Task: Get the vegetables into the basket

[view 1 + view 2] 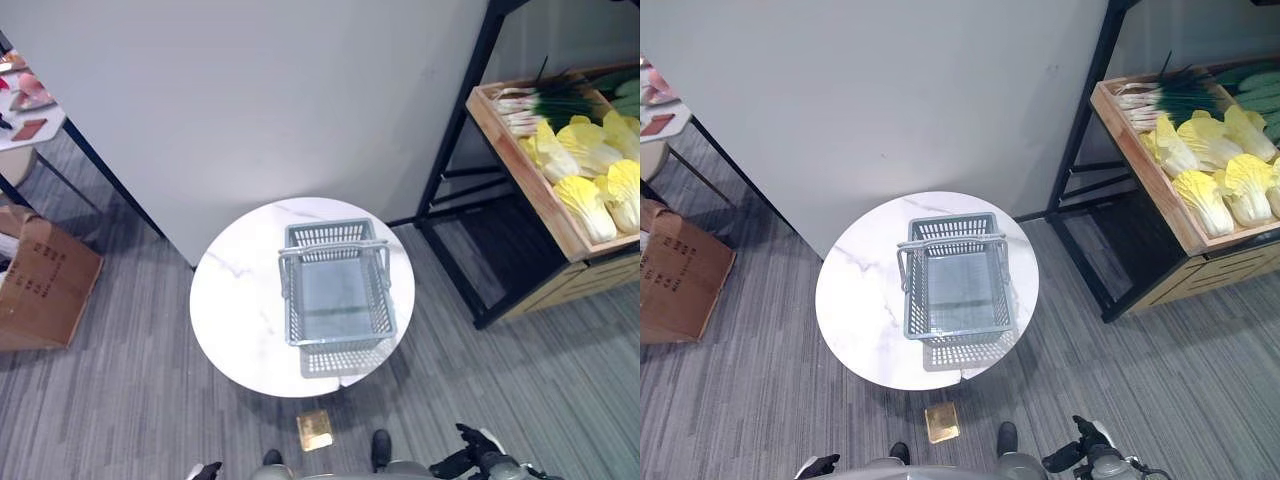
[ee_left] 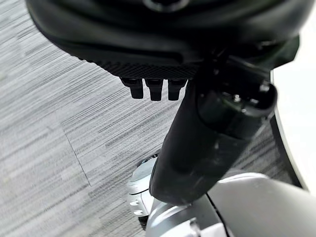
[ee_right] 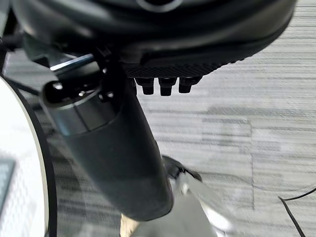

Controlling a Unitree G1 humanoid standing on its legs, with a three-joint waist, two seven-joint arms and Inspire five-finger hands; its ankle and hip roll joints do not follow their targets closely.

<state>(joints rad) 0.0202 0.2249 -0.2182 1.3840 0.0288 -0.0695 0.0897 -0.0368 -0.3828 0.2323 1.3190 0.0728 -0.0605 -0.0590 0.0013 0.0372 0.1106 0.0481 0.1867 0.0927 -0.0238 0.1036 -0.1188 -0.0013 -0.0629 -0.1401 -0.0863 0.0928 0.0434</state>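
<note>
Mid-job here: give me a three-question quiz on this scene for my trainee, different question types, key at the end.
1. True or false: the basket on the round table already holds a cabbage.
2. Where are the cabbages? A) on the table B) in the wooden crate on the rack, to the robot's right C) in the cardboard box
3. Fill in: both hands, left and right, hang low over the ____, holding nothing.

Key: 1 false; 2 B; 3 carpet.
</note>
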